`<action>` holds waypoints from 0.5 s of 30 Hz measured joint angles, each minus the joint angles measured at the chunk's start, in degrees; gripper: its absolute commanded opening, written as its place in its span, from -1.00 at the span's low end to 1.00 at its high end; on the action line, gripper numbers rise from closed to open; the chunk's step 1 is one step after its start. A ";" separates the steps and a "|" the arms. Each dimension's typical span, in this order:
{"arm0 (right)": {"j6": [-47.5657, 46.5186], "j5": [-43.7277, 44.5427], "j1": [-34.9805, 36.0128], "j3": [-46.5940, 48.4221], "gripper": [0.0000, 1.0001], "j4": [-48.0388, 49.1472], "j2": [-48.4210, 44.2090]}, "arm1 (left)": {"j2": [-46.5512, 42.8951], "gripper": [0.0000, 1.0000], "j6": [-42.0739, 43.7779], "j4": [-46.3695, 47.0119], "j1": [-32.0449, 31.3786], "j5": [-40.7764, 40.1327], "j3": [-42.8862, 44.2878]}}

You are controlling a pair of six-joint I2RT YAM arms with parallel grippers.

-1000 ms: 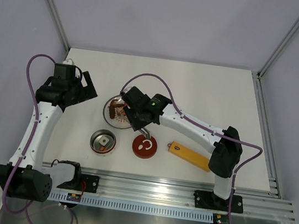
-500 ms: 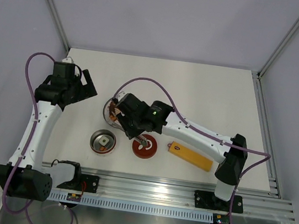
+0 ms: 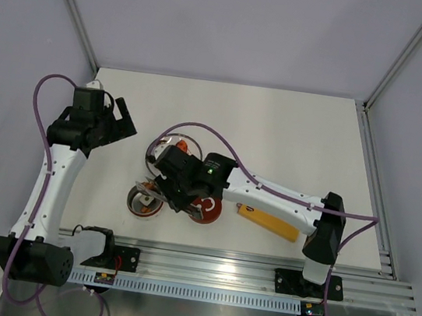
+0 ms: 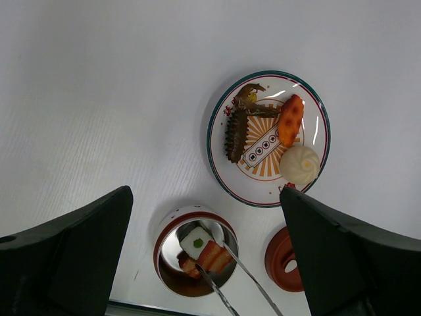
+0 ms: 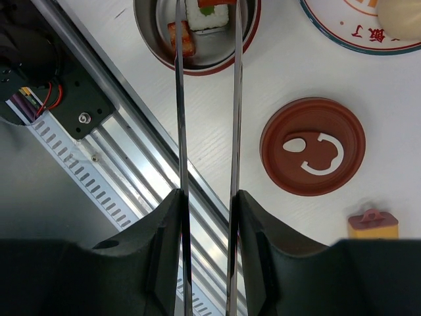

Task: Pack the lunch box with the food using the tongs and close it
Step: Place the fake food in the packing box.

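Note:
The red lunch box (image 4: pixel 172 230) (image 3: pixel 141 206) stands near the front edge, shiny steel inside. A white cube with a green dot (image 4: pixel 195 241) and a reddish piece lie in it. My right gripper (image 5: pixel 205 197) (image 3: pixel 175 191) is shut on the slim silver tongs (image 5: pixel 181 105) (image 4: pixel 253 289). Their tips hold a red-striped piece above the box. More food stays on the plate (image 4: pixel 217 155): a brown piece (image 4: pixel 235 131), an orange one (image 4: pixel 290 120) and a white bun (image 4: pixel 299 164). The dark-red lid (image 5: pixel 312 155) (image 4: pixel 284 262) lies right of the box. My left gripper (image 3: pixel 121 123) (image 4: pixel 204 192) hovers open left of the plate, holding nothing.
A long yellow-orange bar (image 3: pixel 269 222) (image 5: pixel 372 224) lies right of the lid. The aluminium rail (image 5: pixel 118 138) with the arm bases runs along the near table edge, just in front of the box. My right forearm partly covers the lid in the top view.
My right arm swung the tongs from the plate toward the near left, and their tips are now above the lunch box. The left arm has barely moved.

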 measured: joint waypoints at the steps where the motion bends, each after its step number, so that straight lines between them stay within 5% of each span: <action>1: 0.00 -0.15 0.07 0.00 -0.55 0.04 0.17 | -0.24 0.98 0.00 -0.02 0.00 0.07 0.00; 15: -0.44 -1.66 0.11 0.24 -0.42 0.13 4.61 | -1.36 0.98 -0.04 -0.04 0.00 0.31 -0.09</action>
